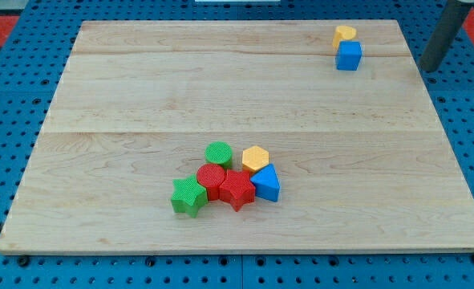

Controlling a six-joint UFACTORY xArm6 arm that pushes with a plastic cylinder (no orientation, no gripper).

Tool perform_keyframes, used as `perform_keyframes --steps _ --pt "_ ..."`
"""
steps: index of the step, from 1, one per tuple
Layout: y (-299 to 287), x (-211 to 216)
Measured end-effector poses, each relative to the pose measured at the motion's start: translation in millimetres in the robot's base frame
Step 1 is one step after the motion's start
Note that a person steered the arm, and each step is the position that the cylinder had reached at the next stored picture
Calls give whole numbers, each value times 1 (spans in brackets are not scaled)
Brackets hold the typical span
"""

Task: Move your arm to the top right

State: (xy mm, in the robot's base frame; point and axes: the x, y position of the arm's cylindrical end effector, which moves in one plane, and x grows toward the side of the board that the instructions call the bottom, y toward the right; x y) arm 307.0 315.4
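My tip (431, 69) is the lower end of a dark rod at the view's top right, just past the right edge of the wooden board (140, 80). It stands to the right of a blue cube (349, 55) and a yellow block (345, 34) that touch each other near the board's top right corner. A cluster lies at the lower middle: a green cylinder (218, 153), a yellow hexagon (255, 158), a red cylinder (211, 179), a red star (237, 189), a blue triangle (267, 184) and a green star (188, 197). My tip touches no block.
The board rests on a blue pegboard surface (12, 96) with rows of holes. A red area (4, 24) shows at the view's top left corner.
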Motion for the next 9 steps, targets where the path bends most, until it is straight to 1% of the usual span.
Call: perform_keyframes --steps 1,2,3,4,5,9 --pt "27 -20" --pt "30 -44" --pt "17 -78" --pt "9 -102" --pt "9 -115" --pt "-23 -116"
